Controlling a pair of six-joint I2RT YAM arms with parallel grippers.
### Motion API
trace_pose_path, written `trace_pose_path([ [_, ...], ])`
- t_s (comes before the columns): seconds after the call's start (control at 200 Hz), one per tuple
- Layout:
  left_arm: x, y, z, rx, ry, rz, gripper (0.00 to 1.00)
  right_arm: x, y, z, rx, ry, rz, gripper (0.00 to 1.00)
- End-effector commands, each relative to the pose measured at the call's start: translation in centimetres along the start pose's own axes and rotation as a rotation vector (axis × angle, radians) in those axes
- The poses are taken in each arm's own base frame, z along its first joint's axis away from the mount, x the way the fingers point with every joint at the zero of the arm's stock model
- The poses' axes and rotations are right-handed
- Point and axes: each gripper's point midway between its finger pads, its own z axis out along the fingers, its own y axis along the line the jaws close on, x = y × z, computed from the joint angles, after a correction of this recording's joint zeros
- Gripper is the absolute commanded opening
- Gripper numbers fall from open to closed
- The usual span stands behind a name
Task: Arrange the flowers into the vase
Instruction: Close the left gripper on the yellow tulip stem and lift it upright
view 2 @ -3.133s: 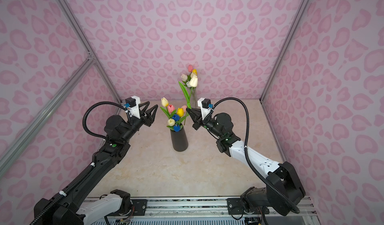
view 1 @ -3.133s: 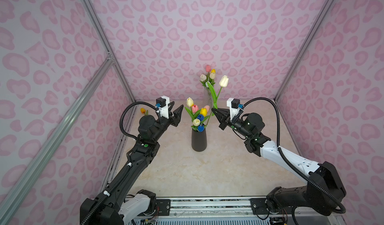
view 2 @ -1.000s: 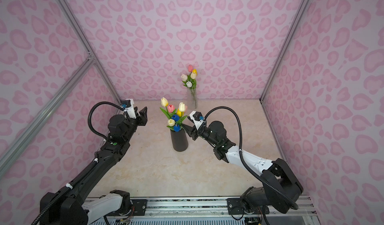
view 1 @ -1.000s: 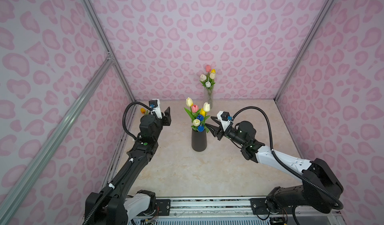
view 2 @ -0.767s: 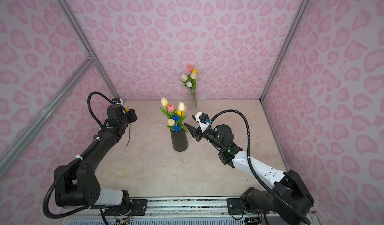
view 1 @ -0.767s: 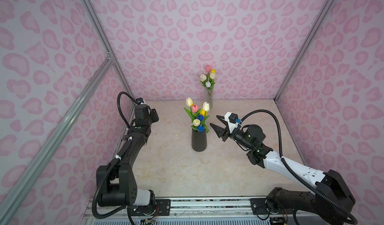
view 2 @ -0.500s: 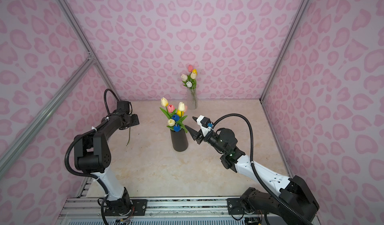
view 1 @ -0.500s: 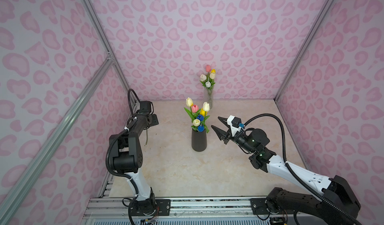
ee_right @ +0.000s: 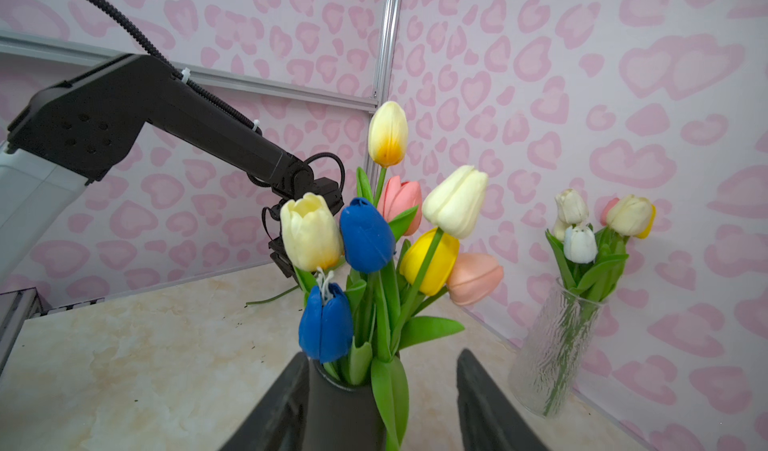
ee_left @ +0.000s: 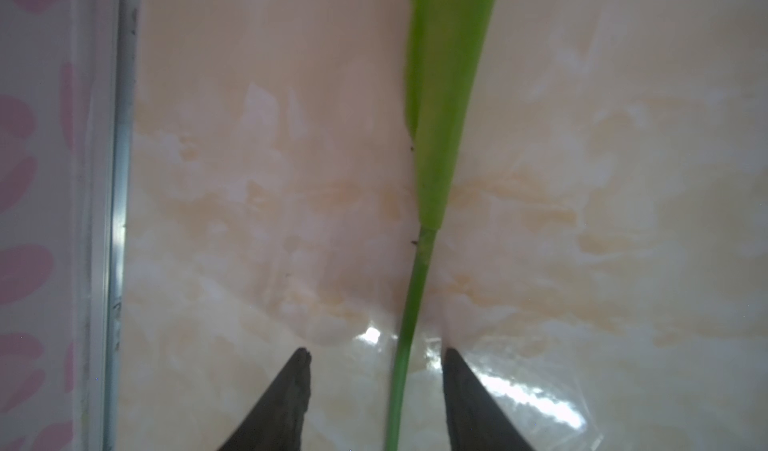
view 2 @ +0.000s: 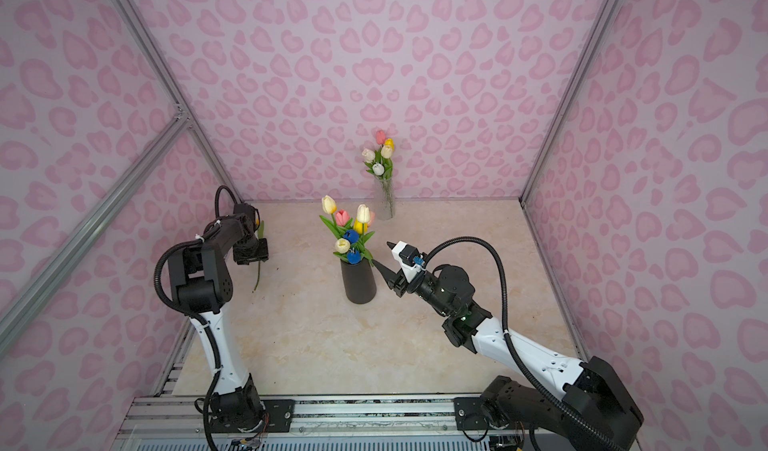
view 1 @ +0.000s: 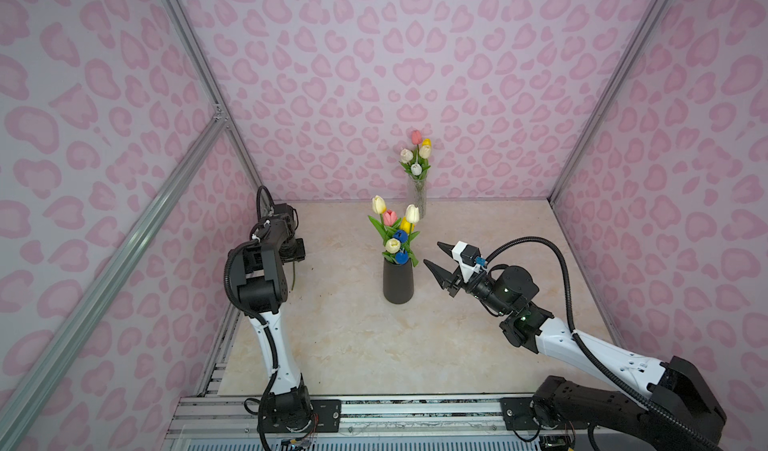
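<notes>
A black vase (view 1: 398,282) (view 2: 358,280) stands mid-table and holds several flowers (view 1: 395,228) (ee_right: 365,237) with cream, pink, blue and yellow heads. One more flower lies flat at the far left, its green stem (view 2: 258,274) (ee_left: 409,324) showing on the table. My left gripper (ee_left: 376,355) (view 1: 293,253) points down over it, open, with the stem between the jaws and a gap on both sides. My right gripper (view 1: 433,254) (view 2: 383,254) (ee_right: 382,355) hovers just right of the vase's rim, open and empty.
A clear glass vase (view 1: 417,195) (view 2: 383,199) (ee_right: 557,345) with several more tulips stands against the back wall. An aluminium rail (ee_left: 112,220) and the pink side wall run close beside the left gripper. The marble tabletop (view 1: 353,336) lies bare at the front.
The right gripper let go of a cream tulip into the black vase and backed off to the right. The left arm swung to the far left and came down over the lying flower.
</notes>
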Motion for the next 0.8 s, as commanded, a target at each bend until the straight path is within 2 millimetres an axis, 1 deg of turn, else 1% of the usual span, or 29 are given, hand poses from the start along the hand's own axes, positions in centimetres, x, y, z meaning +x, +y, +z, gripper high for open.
trace_pose_path([
  [0.0, 1.7, -0.4, 1.0, 0.028, 0.086, 0.042, 0.47, 0.0, 0.8, -0.3, -0.031, -0.027, -0.017, 0.56],
  [0.105, 1.9, -0.8, 1.3, 0.046, 0.091, 0.051, 0.37, 0.9, 1.0, -0.6, -0.034, -0.013, -0.003, 0.56],
  [0.115, 1.9, -0.8, 1.3, 0.048, 0.09, 0.051, 0.34, 0.9, 1.0, -0.7, -0.032, -0.014, -0.002, 0.56],
  [0.14, 1.8, -0.8, 1.3, 0.052, 0.088, 0.051, 0.28, 1.0, 1.0, -0.8, -0.027, -0.014, 0.003, 0.56],
  [0.225, 1.7, -0.9, 1.1, 0.061, 0.078, 0.047, 0.2, 1.3, 0.8, -1.0, -0.015, -0.009, 0.002, 0.56],
  [0.26, 1.5, -1.0, 0.8, 0.065, 0.065, 0.042, 0.13, 1.4, 0.7, -1.0, -0.01, -0.004, -0.004, 0.56],
  [0.27, 1.5, -0.9, 0.7, 0.064, 0.063, 0.039, 0.09, 1.3, 0.7, -0.9, -0.008, -0.004, -0.005, 0.56],
  [0.295, 1.4, -0.9, 0.3, 0.067, 0.052, 0.031, 0.06, 1.2, 0.6, -0.9, -0.005, -0.003, -0.009, 0.57],
  [0.325, 1.2, -1.0, -0.2, 0.077, 0.032, 0.023, 0.03, 1.2, 0.5, -0.9, 0.0, -0.001, -0.015, 0.56],
  [0.36, 1.0, -1.1, -0.9, 0.092, 0.003, 0.008, 0.03, 1.0, 0.4, -0.8, 0.005, 0.0, -0.023, 0.57],
  [0.425, 0.6, -1.6, -2.6, 0.138, -0.062, -0.024, 0.03, 0.7, 0.2, -0.6, 0.012, -0.003, -0.033, 0.57],
  [0.485, 0.2, -2.0, -4.6, 0.185, -0.135, -0.056, 0.03, 0.4, 0.0, -0.4, 0.017, -0.009, -0.039, 0.57],
  [0.545, 0.4, -2.3, -6.4, 0.222, -0.203, -0.086, 0.03, 0.2, -0.1, -0.2, 0.018, -0.012, -0.045, 0.57],
  [0.59, 0.6, -2.5, -8.1, 0.248, -0.258, -0.111, 0.03, 0.0, -0.2, 0.0, 0.019, -0.017, -0.047, 0.57],
  [0.615, 0.4, -2.6, -9.2, 0.266, -0.3, -0.123, 0.03, -0.1, -0.2, 0.0, 0.019, -0.022, -0.048, 0.57],
  [0.625, 0.9, -2.7, -9.1, 0.27, -0.298, -0.125, 0.03, -0.1, -0.2, 0.1, 0.02, -0.022, -0.048, 0.57],
  [0.645, 1.2, -2.9, -9.5, 0.282, -0.315, -0.131, 0.03, -0.1, -0.2, 0.1, 0.021, -0.023, -0.047, 0.57],
  [0.665, 1.3, -3.0, -10.3, 0.294, -0.342, -0.137, 0.03, -0.2, -0.3, 0.2, 0.022, -0.026, -0.048, 0.57],
  [0.675, 1.4, -3.2, -10.5, 0.302, -0.349, -0.141, 0.03, -0.2, -0.2, 0.2, 0.021, -0.027, -0.047, 0.57],
  [0.71, 1.4, -3.6, -12.0, 0.333, -0.399, -0.144, 0.03, -0.2, -0.3, 0.4, 0.025, -0.031, -0.046, 0.57],
  [0.74, 1.7, -4.4, -13.1, 0.368, -0.432, -0.135, 0.03, -0.1, -0.4, 0.6, 0.027, -0.033, -0.044, 0.57],
  [0.795, 1.8, -6.2, -16.1, 0.45, -0.524, -0.094, 0.03, 0.0, -0.7, 0.8, 0.041, -0.04, -0.039, 0.57],
])
